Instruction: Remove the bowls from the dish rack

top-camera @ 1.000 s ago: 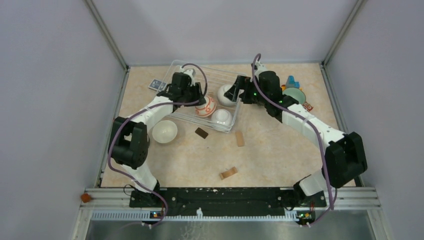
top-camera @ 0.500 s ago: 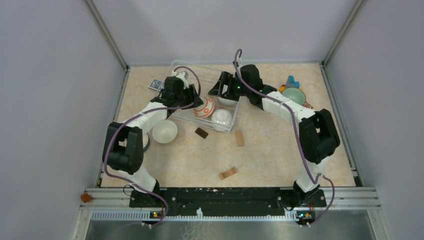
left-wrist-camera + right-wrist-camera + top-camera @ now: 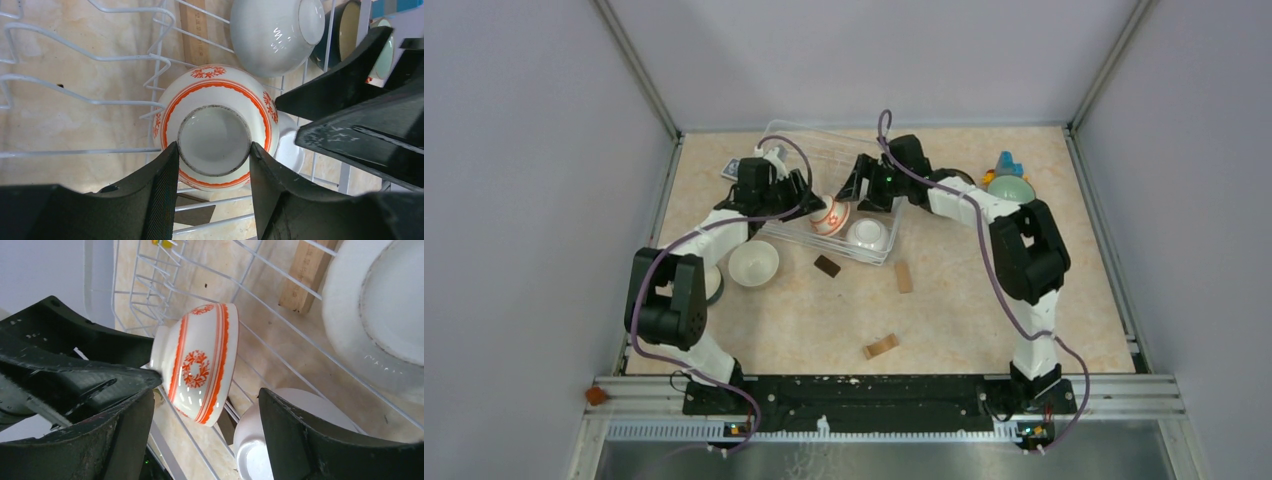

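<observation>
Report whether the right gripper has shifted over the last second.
Yes. The right gripper moved left, from the white wire dish rack's right edge to over its middle, closer to the orange-patterned white ceramic bowl.

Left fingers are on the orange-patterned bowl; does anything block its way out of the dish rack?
Partly. The right gripper, with its fingers open, crowds the orange-patterned bowl closely from one side. The dish rack wires run along the other side. In the top view, nothing visible sits above the bowl, so a lift by the left gripper looks free.
</observation>
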`<state>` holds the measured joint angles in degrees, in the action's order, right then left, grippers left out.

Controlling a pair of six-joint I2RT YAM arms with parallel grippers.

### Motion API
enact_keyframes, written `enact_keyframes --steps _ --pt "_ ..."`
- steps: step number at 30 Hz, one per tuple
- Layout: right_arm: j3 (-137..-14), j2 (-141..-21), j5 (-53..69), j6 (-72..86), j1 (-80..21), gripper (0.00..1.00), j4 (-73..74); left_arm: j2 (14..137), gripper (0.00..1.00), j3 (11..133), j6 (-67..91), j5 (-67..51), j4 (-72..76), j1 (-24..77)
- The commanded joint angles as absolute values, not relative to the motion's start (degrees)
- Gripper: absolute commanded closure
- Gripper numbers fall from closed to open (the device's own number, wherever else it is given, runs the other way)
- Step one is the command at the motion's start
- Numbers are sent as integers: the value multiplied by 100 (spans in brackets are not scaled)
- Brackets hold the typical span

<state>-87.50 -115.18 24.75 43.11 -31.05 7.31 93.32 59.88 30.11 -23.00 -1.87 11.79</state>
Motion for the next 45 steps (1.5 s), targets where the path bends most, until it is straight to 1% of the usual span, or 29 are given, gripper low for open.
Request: enact_keyframes --steps 1,4,7,10,12,13,14,16,19,22,25,29,36,45 --pt "-9057 -11786 2891 4663 -3035 25 534 9328 66 5927 3185 -2724 466 1121" --pt "-9066 -11916 3092 5002 -3008 25 226 9350 67 5899 3223 -2805 532 1103" --pt "-9067 -12000 3320 5335 -3008 31 -152 9361 67 5889 3267 -2859 558 1099" --pt "-9027 -12077 3599 5682 -2989 39 -562 9340 66 5872 3278 -2867 562 1094" --pt "-8938 -12084 3761 5939 -2980 47 -889 9312 66 5850 3285 -2857 562 1090" --pt "-8875 -12085 3829 6019 -2969 53 -1058 9292 65 5841 3282 -2861 562 1090" --pt "-8847 -12083 3873 6073 -2970 55 -1153 9263 64 5826 3268 -2868 562 1090" --pt "-8827 -12106 3898 6091 -2952 59 -1198 9174 57 5769 3252 -2791 579 1090" --pt "-8787 -12155 3963 6126 -2926 75 -1295 8986 46 5653 3235 -2625 618 1095" --pt "-8761 -12212 4037 6169 -2913 90 -1424 8771 40 5498 3295 -2568 705 1092" --pt "-8744 -12241 4090 6200 -2909 98 -1511 8540 36 5313 3347 -2518 806 1099" --pt "-8735 -12257 4127 6228 -2905 100 -1570 8261 33 5208 3308 -2362 742 1099" --pt "-9034 -12221 4340 6332 -2909 100 -1659 7725 29 5176 3154 -2068 520 1099" --pt "-9377 -11156 3833 4750 -2910 100 -311 7050 25 4795 3069 -1847 739 1099"
